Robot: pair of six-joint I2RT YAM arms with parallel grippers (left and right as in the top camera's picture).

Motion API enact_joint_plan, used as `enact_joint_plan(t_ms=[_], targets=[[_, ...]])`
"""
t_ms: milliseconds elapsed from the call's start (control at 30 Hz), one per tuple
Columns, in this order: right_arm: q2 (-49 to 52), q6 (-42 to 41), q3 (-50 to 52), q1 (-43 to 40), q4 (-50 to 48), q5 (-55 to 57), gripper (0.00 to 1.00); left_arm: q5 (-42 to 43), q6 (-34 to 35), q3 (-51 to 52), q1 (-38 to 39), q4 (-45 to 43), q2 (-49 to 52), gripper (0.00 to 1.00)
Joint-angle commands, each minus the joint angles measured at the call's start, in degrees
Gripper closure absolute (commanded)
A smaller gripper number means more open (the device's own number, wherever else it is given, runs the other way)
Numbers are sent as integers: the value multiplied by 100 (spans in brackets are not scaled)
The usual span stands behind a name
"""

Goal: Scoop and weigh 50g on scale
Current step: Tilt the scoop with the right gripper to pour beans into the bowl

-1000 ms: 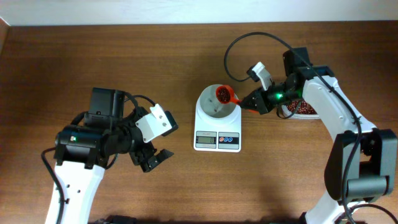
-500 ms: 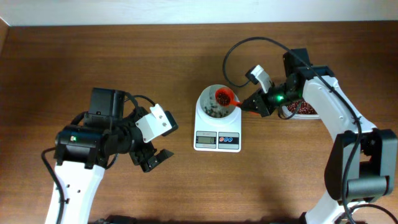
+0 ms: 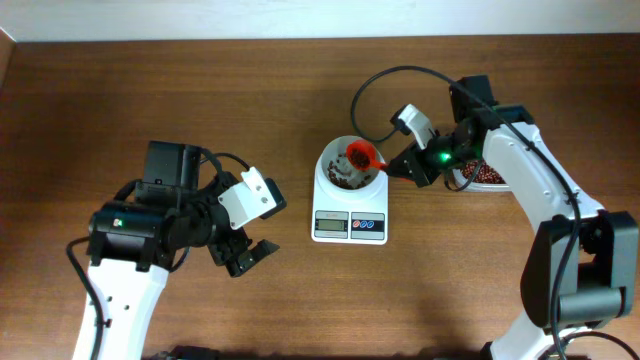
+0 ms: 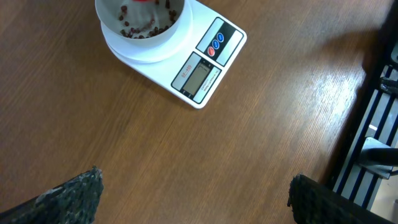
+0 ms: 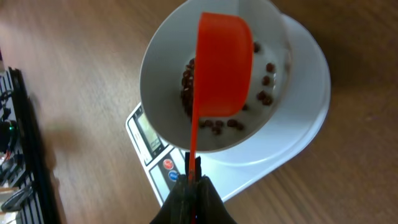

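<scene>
Wooden table [image 3: 300,80], right gripper [image 5: 194,183] clamped on orange scoop [image 5: 224,68] tipped over beans [image 5: 186,82] on scale [image 3: 350,204], left gripper [image 3: 252,258] spread wide and empty nearby.

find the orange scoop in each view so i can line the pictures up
overhead: scoop over the bowl on the scale, just right of centre, upper half.
left wrist: only a red sliver at the top edge, above the bowl.
right wrist: scoop fills the upper centre, handle running downward.
shared landmark: the white bowl holding beans.
</scene>
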State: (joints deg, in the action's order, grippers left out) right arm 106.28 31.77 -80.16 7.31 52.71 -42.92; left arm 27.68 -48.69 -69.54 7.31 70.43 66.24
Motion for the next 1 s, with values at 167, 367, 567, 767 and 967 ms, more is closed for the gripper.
enact_joint_plan(t_ms=[167, 367, 567, 767, 967], targets=[[-245, -144, -345, 413, 44, 905, 96, 101, -109, 22, -35, -11, 31, 1], [-306, -686, -350, 581, 17, 1683, 96, 101, -109, 22, -35, -11, 31, 1], [-374, -710, -446, 586, 116, 1421, 96, 101, -109, 22, -35, -11, 31, 1], [-437, -769, -575, 772, 208, 1921, 96, 101, -109, 22, -35, -11, 31, 1], [-452, -643, -656, 1038, 385, 2197, 96, 101, -109, 22, -35, -11, 31, 1]])
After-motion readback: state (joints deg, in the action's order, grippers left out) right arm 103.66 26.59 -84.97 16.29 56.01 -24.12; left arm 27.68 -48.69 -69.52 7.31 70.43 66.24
